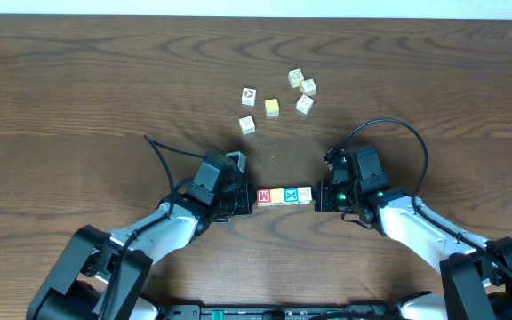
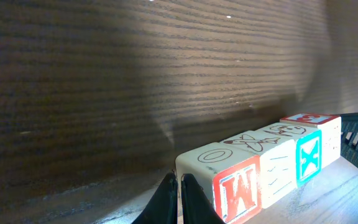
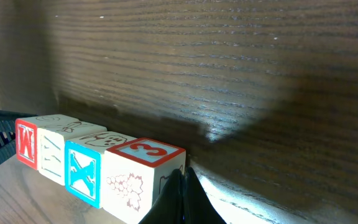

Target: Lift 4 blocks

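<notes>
The 4 blocks stand in one tight row between my two grippers. From left to right they are the red-faced M block (image 1: 263, 196) (image 2: 232, 186), a yellow-orange one (image 1: 276, 196), the blue X block (image 1: 291, 195) (image 3: 82, 171) and a whitish one (image 1: 304, 194) with a red 3 on one side. My left gripper (image 1: 251, 199) (image 2: 179, 180) is shut, its tips against the M block's end face. My right gripper (image 1: 316, 197) (image 3: 183, 171) is shut against the whitish block's end face. I cannot tell whether the row rests on the table.
Several loose cubes lie farther back: a pale yellow one (image 1: 272, 108), whitish picture cubes (image 1: 249, 94) (image 1: 247, 124) and a cluster (image 1: 304, 93). Black cables loop beside each arm (image 1: 158, 156) (image 1: 407, 133).
</notes>
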### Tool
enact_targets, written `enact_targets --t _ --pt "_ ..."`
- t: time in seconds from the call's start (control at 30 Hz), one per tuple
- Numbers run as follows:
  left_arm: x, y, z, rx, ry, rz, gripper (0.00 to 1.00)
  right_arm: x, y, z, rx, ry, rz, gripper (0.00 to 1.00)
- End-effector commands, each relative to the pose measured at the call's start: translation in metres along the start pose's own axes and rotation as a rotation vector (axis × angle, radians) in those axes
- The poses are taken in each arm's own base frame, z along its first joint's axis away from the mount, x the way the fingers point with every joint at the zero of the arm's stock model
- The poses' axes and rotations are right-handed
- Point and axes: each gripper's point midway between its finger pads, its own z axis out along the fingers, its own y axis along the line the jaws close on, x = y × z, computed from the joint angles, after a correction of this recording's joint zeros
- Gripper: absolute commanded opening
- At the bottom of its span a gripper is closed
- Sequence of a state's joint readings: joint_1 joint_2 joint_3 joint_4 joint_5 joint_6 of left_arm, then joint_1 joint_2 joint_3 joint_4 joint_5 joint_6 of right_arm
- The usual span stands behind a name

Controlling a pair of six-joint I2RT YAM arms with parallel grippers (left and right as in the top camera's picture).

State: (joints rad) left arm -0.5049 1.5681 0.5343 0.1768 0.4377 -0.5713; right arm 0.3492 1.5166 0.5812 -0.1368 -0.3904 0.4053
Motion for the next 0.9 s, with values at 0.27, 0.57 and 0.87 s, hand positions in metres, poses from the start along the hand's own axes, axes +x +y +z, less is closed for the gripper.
enact_targets --t 0.27,0.57,0.87 --pt "0.0129 -0.0352 0.0007 0.153 0.077 0.058 0.07 0.0252 0.0635 -0.004 -0.3 0.132 -0.054 0.01" --pt "0.0085 -0.039 0.0 0.16 0.068 0.063 0.07 0.0252 0.0635 -0.0041 -0.3 0.132 -0.054 0.01" --pt "0.0058 -0.0414 -0.0004 0.164 0.062 0.066 0.07 0.0262 0.0672 -0.0055 -0.322 0.14 -0.054 0.01"
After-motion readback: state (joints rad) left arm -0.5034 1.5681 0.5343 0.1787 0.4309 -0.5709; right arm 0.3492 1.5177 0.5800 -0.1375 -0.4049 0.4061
